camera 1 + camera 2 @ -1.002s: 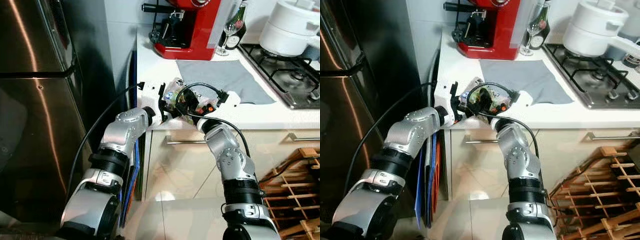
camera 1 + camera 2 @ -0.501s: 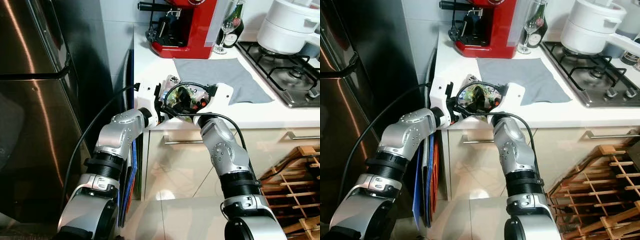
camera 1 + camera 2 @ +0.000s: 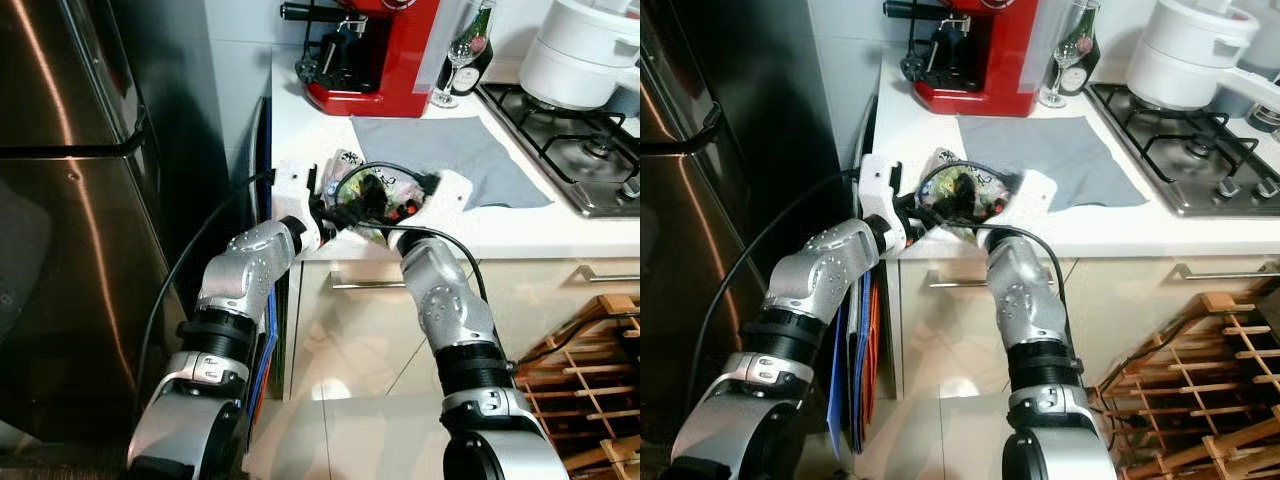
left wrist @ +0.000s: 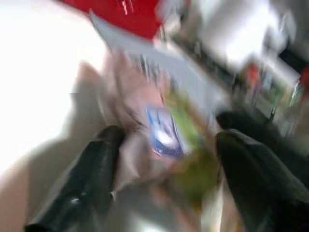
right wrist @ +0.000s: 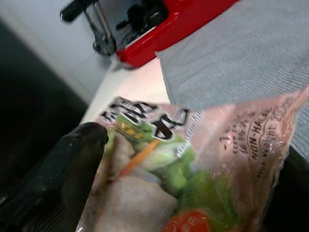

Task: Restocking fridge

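Tools meet at the surface's (image 3: pixel 300 120) front edge, where we see our left tool (image 4: pixel 164 159) spread around the bag (image 5: pixel 193 159) and our right tool (image 5: pixel 159 159) grasping it.

Blurred food packet (image 4: pixel 159 130) print.

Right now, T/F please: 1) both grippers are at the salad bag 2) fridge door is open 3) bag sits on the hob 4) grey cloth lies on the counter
1) True. The left gripper and right gripper both meet at the salad bag.
2) False. The fridge door is closed.
3) False. The bag is at the counter edge, well clear of the hob.
4) True. The grey cloth lies flat beside the red coffee machine.
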